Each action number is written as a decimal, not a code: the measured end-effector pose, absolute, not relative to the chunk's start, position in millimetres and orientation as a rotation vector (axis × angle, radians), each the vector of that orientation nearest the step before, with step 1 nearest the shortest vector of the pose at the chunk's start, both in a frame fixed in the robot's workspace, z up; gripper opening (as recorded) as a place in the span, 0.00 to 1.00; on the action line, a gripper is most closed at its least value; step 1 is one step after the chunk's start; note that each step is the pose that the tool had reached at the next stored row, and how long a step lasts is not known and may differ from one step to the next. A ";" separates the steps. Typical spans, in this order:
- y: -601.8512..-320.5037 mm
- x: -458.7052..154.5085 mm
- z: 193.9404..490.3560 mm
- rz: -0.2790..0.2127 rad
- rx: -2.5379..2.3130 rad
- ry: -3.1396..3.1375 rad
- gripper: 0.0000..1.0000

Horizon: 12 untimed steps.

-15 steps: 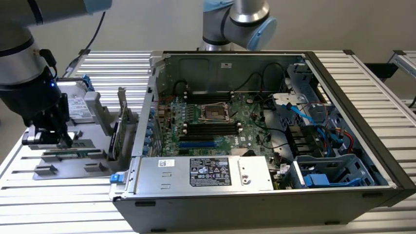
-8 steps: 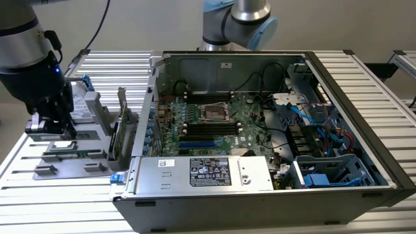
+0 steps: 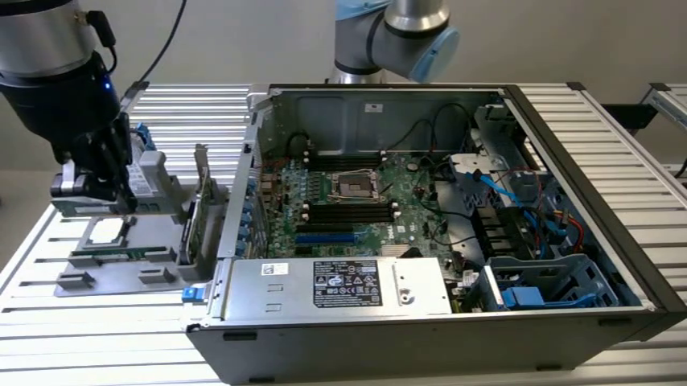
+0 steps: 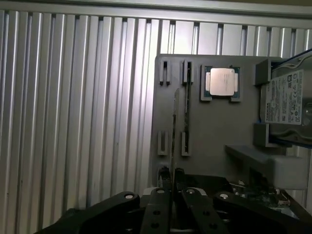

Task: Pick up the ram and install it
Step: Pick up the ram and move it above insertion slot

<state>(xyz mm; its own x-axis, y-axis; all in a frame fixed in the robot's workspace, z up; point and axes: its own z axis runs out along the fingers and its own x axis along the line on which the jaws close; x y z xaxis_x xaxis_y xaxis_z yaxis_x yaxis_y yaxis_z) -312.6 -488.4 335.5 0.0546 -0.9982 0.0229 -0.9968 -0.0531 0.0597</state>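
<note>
The ram (image 4: pixel 174 122) is a thin green stick standing on edge in the clips of a grey holder tray (image 4: pixel 209 131). In the exterior view the ram (image 3: pixel 113 251) lies along the tray (image 3: pixel 108 280) at the exterior view's left, beside the computer case. My gripper (image 3: pixel 121 205) hangs above the tray, a short way over the stick. In the wrist view my gripper (image 4: pixel 171 176) lines up with the near end of the stick. Its dark fingers (image 4: pixel 165 176) stand a narrow gap apart with another ram stick held between them.
The tray also carries a CPU (image 4: pixel 222 82), a hard drive (image 4: pixel 290 102) and an upright expansion card (image 3: pixel 199 211). The open computer case (image 3: pixel 601 241) shows the motherboard with black memory slots (image 3: pixel 349 213). A slatted aluminium table (image 4: pixel 73 122) lies underneath.
</note>
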 end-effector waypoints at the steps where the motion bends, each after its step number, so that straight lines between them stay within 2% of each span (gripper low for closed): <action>1: -488.1 -309.7 339.1 -0.038 2.237 -2.120 0.14; 12: -485.5 -274.0 372.9 -0.039 2.238 -2.120 0.14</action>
<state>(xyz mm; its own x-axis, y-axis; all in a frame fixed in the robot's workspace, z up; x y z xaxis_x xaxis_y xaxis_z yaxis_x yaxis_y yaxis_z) -274.0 -485.5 372.9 0.0547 -0.9983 0.0218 -0.9968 -0.0533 0.0596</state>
